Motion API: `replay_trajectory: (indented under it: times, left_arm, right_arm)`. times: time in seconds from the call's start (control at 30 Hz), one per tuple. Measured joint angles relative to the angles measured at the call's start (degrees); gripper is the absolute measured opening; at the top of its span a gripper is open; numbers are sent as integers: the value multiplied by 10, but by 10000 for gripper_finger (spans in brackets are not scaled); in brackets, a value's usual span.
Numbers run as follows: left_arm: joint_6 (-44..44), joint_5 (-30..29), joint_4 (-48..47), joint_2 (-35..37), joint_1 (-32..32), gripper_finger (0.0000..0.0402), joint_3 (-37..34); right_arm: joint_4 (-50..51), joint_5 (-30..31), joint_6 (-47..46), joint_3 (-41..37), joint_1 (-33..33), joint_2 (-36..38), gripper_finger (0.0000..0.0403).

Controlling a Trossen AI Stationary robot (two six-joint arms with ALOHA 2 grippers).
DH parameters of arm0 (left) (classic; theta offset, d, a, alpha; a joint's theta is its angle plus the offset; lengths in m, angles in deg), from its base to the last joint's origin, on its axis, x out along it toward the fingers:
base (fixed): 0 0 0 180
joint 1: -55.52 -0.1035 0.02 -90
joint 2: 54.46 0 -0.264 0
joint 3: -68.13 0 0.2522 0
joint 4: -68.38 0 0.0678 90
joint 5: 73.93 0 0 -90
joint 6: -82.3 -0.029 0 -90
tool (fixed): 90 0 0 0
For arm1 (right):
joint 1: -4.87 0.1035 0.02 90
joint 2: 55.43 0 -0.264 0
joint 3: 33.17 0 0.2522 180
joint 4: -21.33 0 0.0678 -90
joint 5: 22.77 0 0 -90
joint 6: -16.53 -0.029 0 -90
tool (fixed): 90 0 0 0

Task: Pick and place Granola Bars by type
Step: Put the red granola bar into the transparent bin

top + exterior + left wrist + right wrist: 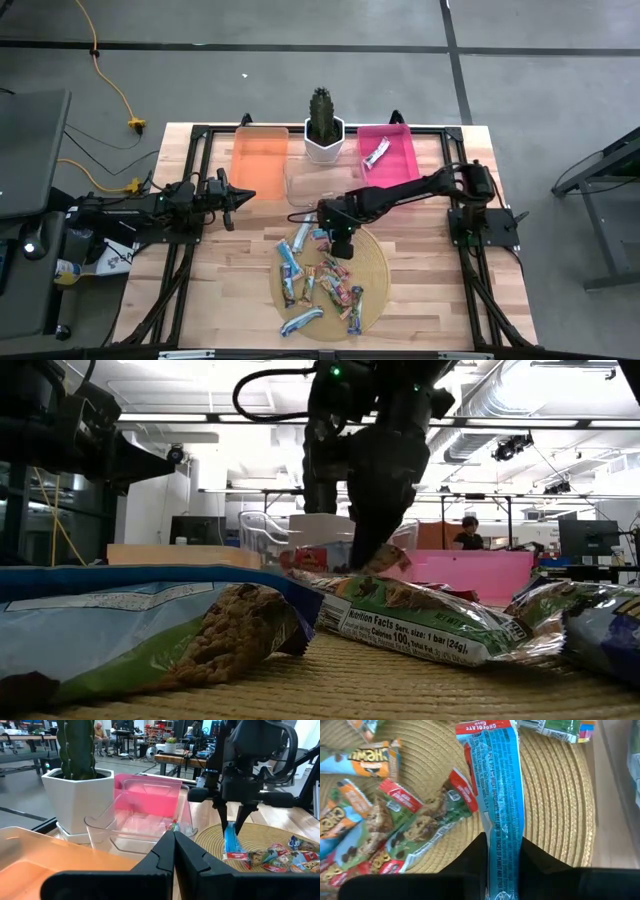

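Several foil-wrapped granola bars (318, 282) lie scattered on a round woven mat (376, 262) in the middle of the table. My right gripper (341, 243) hovers over the mat's far part, shut on a blue bar with a red end (501, 785). The left wrist view also shows that gripper (231, 826) with the bar (232, 842) hanging from it. One silver bar (377, 152) lies in the pink bin (400, 165). My left gripper (174, 851) is shut and empty, resting near the orange bin (259, 155). My right gripper pinches the blue bar between its two fingers at the upper end (503, 851). The fingers (222, 817) come from above, pointing down. The bar hangs upright below them, red end (235, 854) lowest, at the level of the bars on the mat; whether it touches them I cannot tell.
A clear bin (305, 182) sits between the orange and pink bins, with a cactus in a white pot (323, 128) behind it. Bare wood lies left and right of the mat. People sit at desks beyond the table.
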Motion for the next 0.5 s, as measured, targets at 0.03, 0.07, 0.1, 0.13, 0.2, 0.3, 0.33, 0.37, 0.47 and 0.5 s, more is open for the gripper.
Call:
replay_trajectory:
  times: [0.03,0.07,0.1,0.13,0.2,0.3,0.33,0.37,0.47,0.5]
  left_arm:
    - [0,0,0,0,0,1,0]
    - [0,0,0,0,0,1,0]
    - [0,0,0,0,0,1,0]
    - [0,0,0,0,0,1,0]
    - [0,0,0,0,0,1,0]
    - [0,0,0,0,0,1,0]
    - [0,0,0,0,0,1,0]
    - [0,0,0,0,0,1,0]
    - [0,0,0,0,0,1,0]
    - [0,0,0,0,0,1,0]
  right_arm:
    - [-3,-1,0,0,2,1,57]
    - [-5,-1,-2,0,4,4,57]
    - [-7,0,-2,0,6,7,57]
    - [-11,0,-2,0,9,11,57]
    - [-22,1,-2,0,13,20,57]
    - [-38,6,-10,0,19,36,57]
    - [-46,7,-12,0,20,41,57]
    - [-55,7,-13,0,22,48,57]
    - [-87,17,-20,0,27,69,57]
    - [-97,23,-26,0,29,75,57]
